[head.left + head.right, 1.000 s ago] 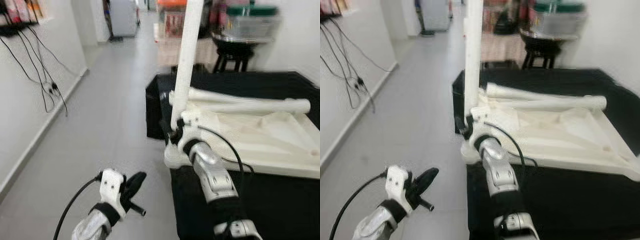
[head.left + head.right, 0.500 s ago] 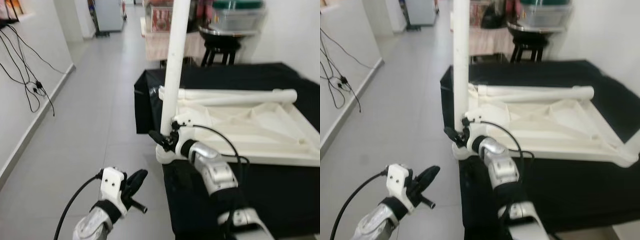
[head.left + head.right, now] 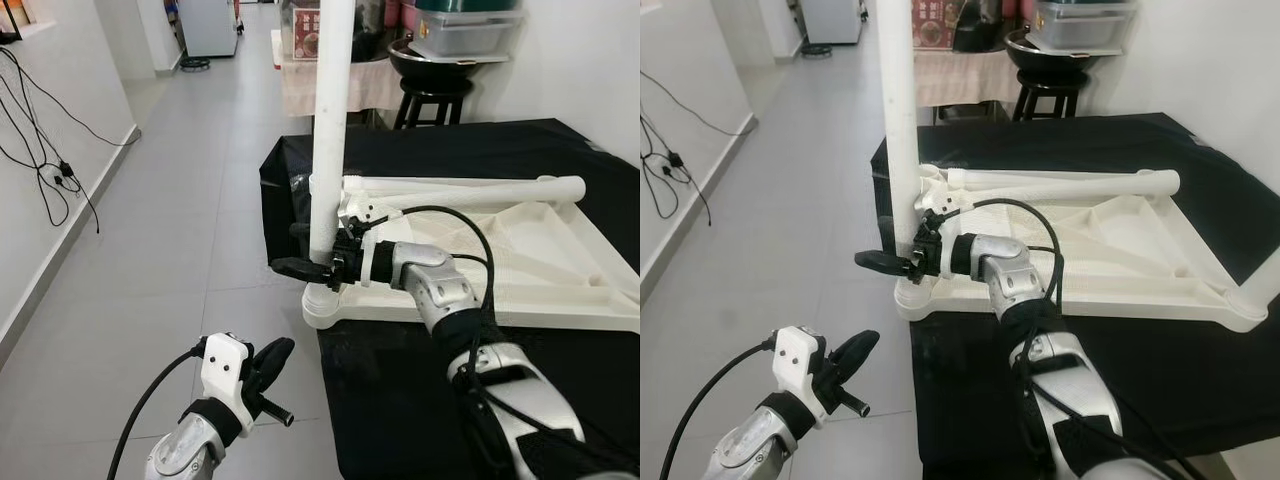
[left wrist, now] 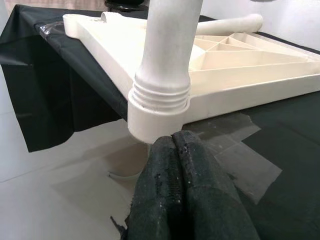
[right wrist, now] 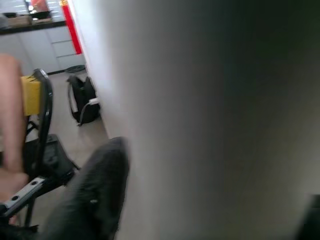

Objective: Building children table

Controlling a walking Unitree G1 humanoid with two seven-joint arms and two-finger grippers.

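Note:
A white table top [image 3: 560, 270] lies upside down on a black-draped platform [image 3: 420, 390]. One white leg [image 3: 328, 120] stands upright in the socket [image 4: 159, 107] at the near left corner. A second leg [image 3: 470, 190] lies across the far side of the top. My right gripper [image 3: 305, 250] reaches in from the right, shut on the upright leg just above its base. One black finger [image 3: 295, 267] sticks out past the leg. My left gripper [image 3: 268, 362] hangs low over the floor, shut and holding nothing, with its fingertips [image 4: 172, 145] pointing at the socket.
Grey tiled floor [image 3: 180, 220] runs along the left of the platform. Black cables [image 3: 50, 150] hang on the left wall. Behind the platform stands a black stool [image 3: 432, 100] with a dark bowl and a lidded plastic box [image 3: 460, 30].
The view has shifted, so the camera has moved. My right forearm has swung from below the leg to its right side, the gripper staying on the leg. The left arm is unchanged.

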